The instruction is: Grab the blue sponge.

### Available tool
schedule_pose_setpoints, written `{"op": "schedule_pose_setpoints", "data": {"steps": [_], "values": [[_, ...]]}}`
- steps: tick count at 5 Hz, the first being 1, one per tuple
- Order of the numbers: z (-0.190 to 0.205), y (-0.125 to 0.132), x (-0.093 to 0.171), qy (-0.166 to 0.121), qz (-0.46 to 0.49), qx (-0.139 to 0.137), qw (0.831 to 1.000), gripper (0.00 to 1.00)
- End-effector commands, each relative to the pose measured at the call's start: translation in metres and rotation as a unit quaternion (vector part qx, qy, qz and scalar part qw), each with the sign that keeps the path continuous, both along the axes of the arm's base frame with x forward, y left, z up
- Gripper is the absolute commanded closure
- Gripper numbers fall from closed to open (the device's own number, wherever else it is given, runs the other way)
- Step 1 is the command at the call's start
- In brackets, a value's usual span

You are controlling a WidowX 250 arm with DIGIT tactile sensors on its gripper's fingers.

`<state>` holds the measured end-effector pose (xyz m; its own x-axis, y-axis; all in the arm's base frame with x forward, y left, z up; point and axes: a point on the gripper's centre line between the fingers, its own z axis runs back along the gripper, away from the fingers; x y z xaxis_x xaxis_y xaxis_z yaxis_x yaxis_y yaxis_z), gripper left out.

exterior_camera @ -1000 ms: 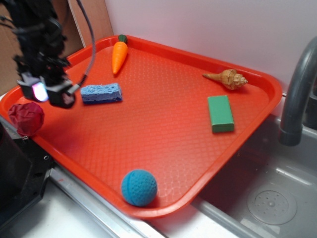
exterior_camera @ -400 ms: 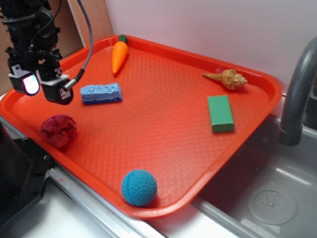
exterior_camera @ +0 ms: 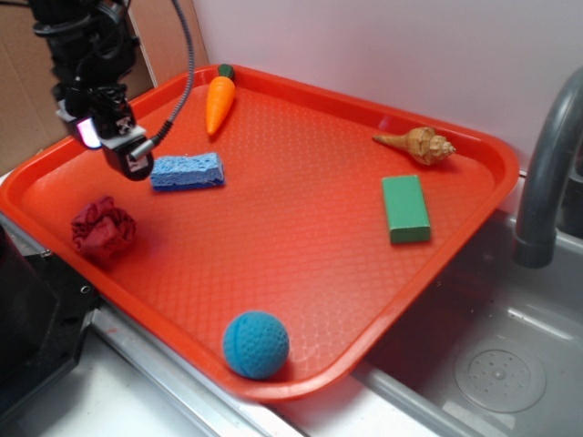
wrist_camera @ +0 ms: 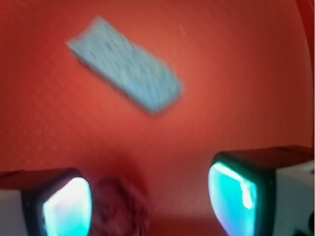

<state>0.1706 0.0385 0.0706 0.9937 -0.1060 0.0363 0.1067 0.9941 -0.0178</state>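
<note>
Textured red tray (exterior_camera: 301,237); porous rectangular blue sponge (exterior_camera: 187,170) lies flat. Gripper (exterior_camera: 114,141) hovers beside it, fingers spread, empty.

— What surrounded the scene?
— A plain pale wall (exterior_camera: 383,45) stood behind. A grey faucet (exterior_camera: 547,173) rose at the right over a metal sink (exterior_camera: 510,364) with a round drain (exterior_camera: 500,373).
— And left?
— Brown cardboard (exterior_camera: 27,118).

Gripper (exterior_camera: 114,144) hanging off the surface, jaws spread wide (nothing between them)
</note>
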Motion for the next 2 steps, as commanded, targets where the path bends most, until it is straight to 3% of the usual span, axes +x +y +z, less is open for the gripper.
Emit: {"op": "schedule_pose_setpoints", "data": {"steps": [1,2], "values": [[-0.016,0.002,0.031,-0.077,-0.121,-0.003,0.990,0.00],[-0.034,0.001,0.043,-0.062,-0.132,-0.013,0.989,0.00]]}}
